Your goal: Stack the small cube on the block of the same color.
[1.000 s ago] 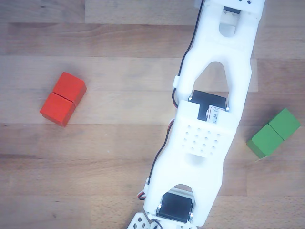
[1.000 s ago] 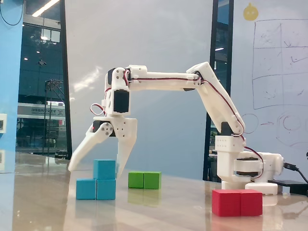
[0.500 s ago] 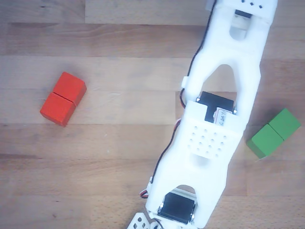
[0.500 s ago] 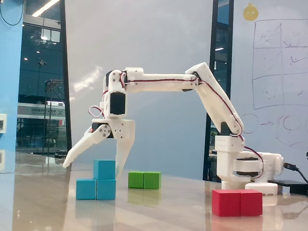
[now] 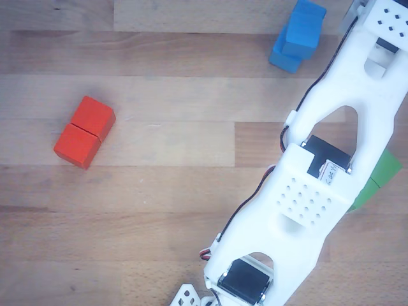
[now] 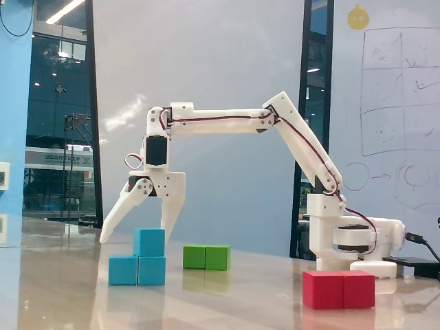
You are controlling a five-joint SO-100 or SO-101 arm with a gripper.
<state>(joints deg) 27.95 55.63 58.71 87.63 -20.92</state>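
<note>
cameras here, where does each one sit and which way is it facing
Other view: sits above, looking straight down at the wooden table; shows the white arm, with the small cube on the blue block.
Fixed view: sits low at table height, side-on; shows the whole arm and open end effector.
Shared: the blue stack, red block, green block.

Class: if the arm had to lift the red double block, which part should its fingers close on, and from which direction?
Probably from above, closing on the two long faces of the red double block near its middle seam: it lies flat and clear on the table.
</note>
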